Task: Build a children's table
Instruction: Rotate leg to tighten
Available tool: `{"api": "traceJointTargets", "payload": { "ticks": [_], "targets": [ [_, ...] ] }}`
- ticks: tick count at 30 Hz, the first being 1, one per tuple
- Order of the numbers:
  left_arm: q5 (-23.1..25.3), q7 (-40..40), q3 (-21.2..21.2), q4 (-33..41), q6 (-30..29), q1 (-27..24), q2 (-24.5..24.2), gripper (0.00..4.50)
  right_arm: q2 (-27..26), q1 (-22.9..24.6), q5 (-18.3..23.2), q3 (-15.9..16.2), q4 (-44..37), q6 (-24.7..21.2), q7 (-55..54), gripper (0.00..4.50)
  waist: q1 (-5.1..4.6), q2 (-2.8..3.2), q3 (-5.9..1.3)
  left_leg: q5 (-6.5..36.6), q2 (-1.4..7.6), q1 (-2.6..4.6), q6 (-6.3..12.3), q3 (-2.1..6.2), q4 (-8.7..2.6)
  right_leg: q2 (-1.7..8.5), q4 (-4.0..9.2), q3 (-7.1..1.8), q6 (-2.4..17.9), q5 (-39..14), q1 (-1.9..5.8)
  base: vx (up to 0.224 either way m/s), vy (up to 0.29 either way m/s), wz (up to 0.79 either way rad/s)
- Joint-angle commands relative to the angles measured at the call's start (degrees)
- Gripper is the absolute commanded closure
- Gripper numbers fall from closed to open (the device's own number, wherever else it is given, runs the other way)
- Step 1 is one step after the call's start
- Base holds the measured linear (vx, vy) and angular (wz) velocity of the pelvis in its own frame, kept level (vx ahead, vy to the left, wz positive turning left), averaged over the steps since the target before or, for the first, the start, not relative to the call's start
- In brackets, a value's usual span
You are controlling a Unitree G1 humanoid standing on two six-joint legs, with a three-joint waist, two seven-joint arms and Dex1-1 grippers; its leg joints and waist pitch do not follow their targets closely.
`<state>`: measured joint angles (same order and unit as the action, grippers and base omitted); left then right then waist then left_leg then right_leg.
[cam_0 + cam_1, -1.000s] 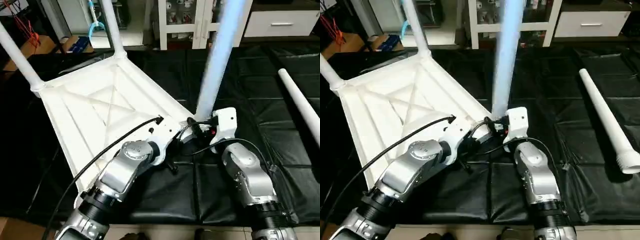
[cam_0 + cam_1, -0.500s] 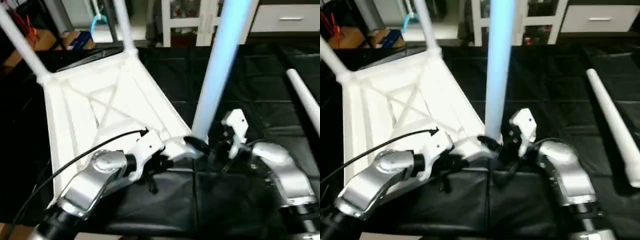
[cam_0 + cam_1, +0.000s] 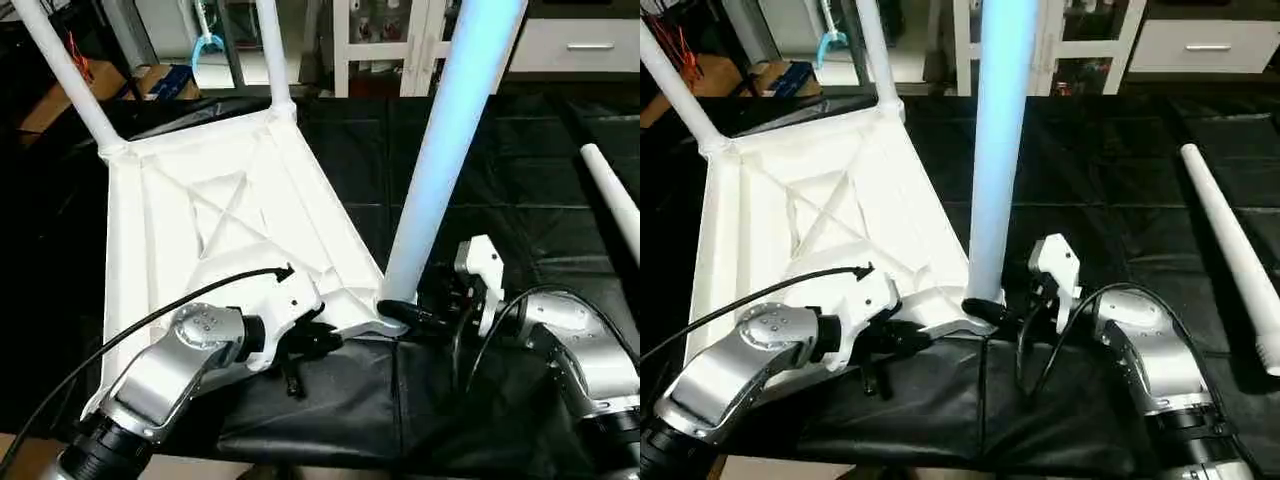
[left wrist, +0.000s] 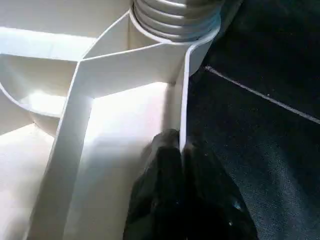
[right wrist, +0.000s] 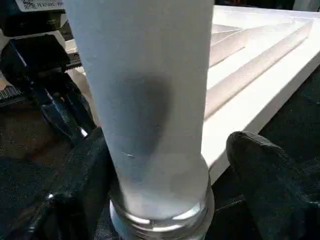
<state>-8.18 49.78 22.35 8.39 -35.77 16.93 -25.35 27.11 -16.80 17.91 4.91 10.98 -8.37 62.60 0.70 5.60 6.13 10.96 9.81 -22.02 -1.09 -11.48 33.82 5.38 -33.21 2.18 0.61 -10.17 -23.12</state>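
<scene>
The white plastic tabletop (image 3: pixel 220 215) lies underside up on black floor mats (image 3: pixel 500 150), three white tube legs standing in its corner sockets; a fourth leg (image 3: pixel 1230 250) lies loose to the right. The left wrist view shows the left gripper (image 4: pixel 181 150) clamped on the tabletop's thin rim. The right wrist view shows the right gripper (image 5: pixel 160 165) spread around the nearest leg (image 5: pixel 145 100), fingers apart from it.
</scene>
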Motion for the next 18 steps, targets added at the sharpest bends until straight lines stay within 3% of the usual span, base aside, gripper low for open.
{"api": "traceJointTargets", "payload": {
  "ticks": [1,4,11,14,18],
  "targets": [
    [-0.74,1.84,2.19,-1.47,-1.59,-0.99,-0.36,4.50,0.11,0.46,-0.28,0.25,0.58,0.51,0.28,1.08,-0.06,-1.09,-3.69,9.17,2.98,1.15,5.70,1.48,-4.16,2.49,3.08,-1.54,14.42,-9.30,2.28,0.000,0.000,0.00],
    [-0.70,1.87,2.26,-1.50,-1.61,-0.94,-0.27,4.50,0.20,0.47,-0.32,0.18,0.81,0.62,0.38,1.35,-0.13,-1.14,-3.78,7.98,2.92,1.05,6.78,1.46,-3.97,2.55,2.99,-1.50,14.86,-8.33,2.37,0.000,0.000,0.00],
    [-0.57,0.83,2.13,-1.85,-1.84,-0.78,0.62,4.50,-1.58,-0.55,-1.54,-1.53,4.19,1.65,-4.55,1.84,-0.27,-1.04,-3.72,9.22,2.93,1.06,6.68,1.48,-4.02,2.52,3.12,-1.44,14.85,-9.62,2.28,0.000,0.000,0.00],
    [-0.20,-0.52,1.72,-2.62,-2.06,-0.46,1.50,4.50,-3.00,-0.83,-2.34,-2.13,5.26,1.54,-8.04,2.12,-0.62,-1.06,-3.46,10.87,2.89,0.89,5.69,1.59,-4.26,2.52,3.36,-1.38,14.12,-12.33,2.27,0.000,0.000,0.00],
    [0.82,-3.37,1.22,-4.33,-2.15,0.45,3.52,4.50,-5.04,-1.16,-3.91,-2.57,6.34,1.11,-13.26,2.18,-1.05,-1.18,-3.22,13.70,2.84,0.97,3.91,1.69,-4.53,2.61,3.90,-1.39,12.36,-17.53,2.09,0.000,0.000,0.00]
  ]
}}
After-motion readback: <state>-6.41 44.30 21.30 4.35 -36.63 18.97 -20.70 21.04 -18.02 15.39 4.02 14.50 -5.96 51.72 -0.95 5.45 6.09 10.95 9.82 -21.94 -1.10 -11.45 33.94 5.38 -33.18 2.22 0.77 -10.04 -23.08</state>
